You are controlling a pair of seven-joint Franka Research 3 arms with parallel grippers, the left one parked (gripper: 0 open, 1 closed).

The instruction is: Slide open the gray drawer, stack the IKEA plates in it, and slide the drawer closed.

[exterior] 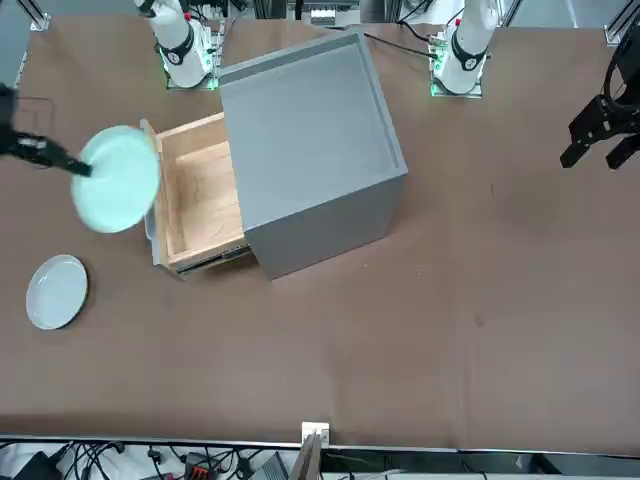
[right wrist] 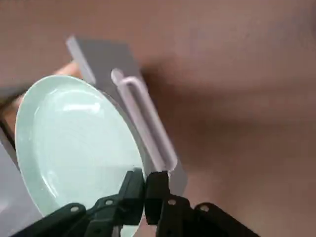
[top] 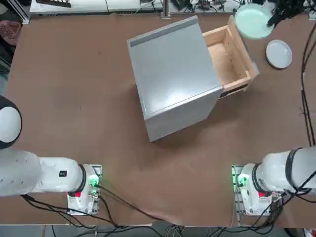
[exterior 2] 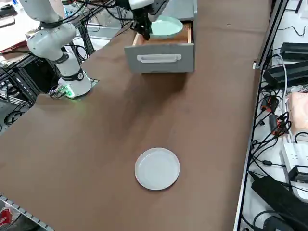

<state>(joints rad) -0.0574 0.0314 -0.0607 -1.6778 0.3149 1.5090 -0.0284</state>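
Working left to right in the top view, I have the matte gray cabinet, then its open gray drawer, whose bare wooden inside runs lengthwise away from me, slightly aslant. That opening lies to the left and nearer side of my right gripper, so I judge the plate must go that way, past the front panel, before I lower it. The gripper pinches the rim of the mint plate, round, shallow and glossy. Farther right, the gray-white plate lies flat on the tabletop, beyond the drawer front.
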